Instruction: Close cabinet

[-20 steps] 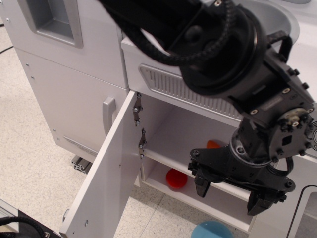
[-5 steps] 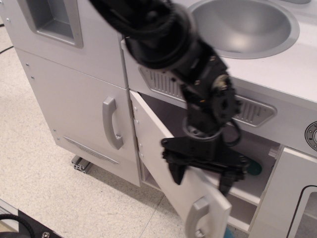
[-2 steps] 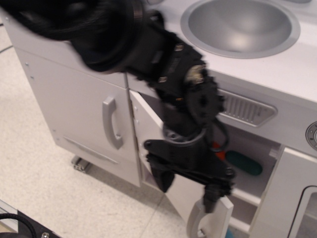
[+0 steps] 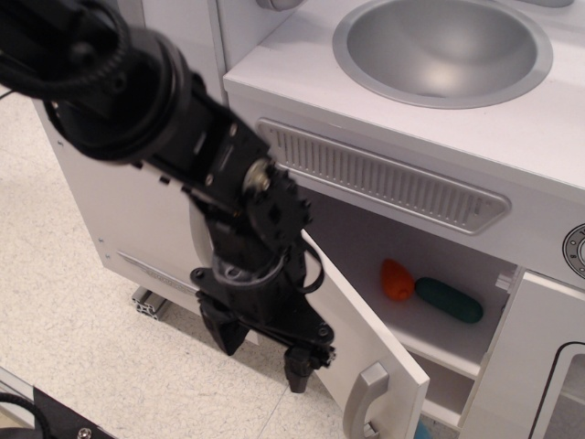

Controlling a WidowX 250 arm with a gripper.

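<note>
The cabinet is a white toy-kitchen compartment under the sink counter, with one inner shelf. Its wide white door stands partly open and angles out toward the front. The door's grey loop handle is at the free edge, low in the view. My black gripper hangs on the outer, left side of the door, close to its face. The jaws are apart with nothing between them, and one fingertip is near the door's lower face. The hinges are hidden behind my arm.
An orange toy and a green toy lie on the shelf inside. A metal sink bowl sits in the counter above. A white panel with black outline is at right. The taller unit stands at left, and the tiled floor lies below.
The door has swung from wide open to partly open. My arm has moved left, from in front of the opening to the door's outer side.
</note>
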